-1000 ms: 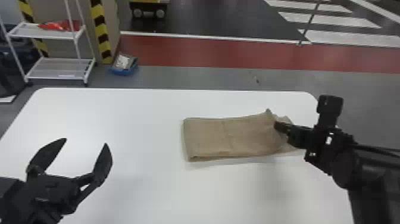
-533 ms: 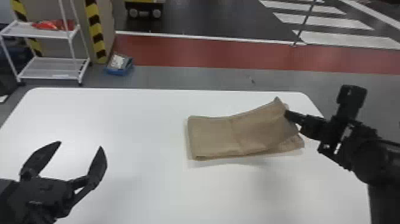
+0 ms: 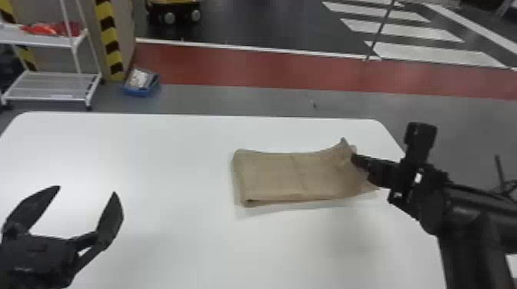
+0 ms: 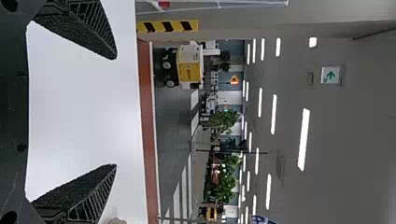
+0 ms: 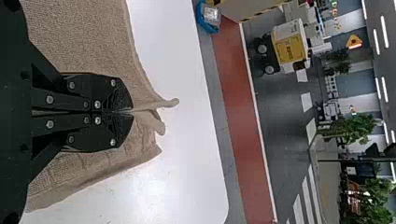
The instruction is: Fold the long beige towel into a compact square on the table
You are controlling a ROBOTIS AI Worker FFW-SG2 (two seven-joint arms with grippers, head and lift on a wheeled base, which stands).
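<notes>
Towel, head view: folded beige towel (image 3: 277, 175) between my grippers, its gripped edge partly hidden by my right gripper (image 3: 354, 158).
Arms, head view: right reaches inward, nearly level; behind my left gripper (image 3: 86, 190), the arm is cut off.
Left fingers, left wrist view: spread, released.
Right fingers, right wrist view: clenched on bunched cloth, covering some of it.

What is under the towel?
The towel lies on the white table, which shows around its edges. The right gripper pinches its right end. Anything between cloth and table is covered, so I can't tell.
</notes>
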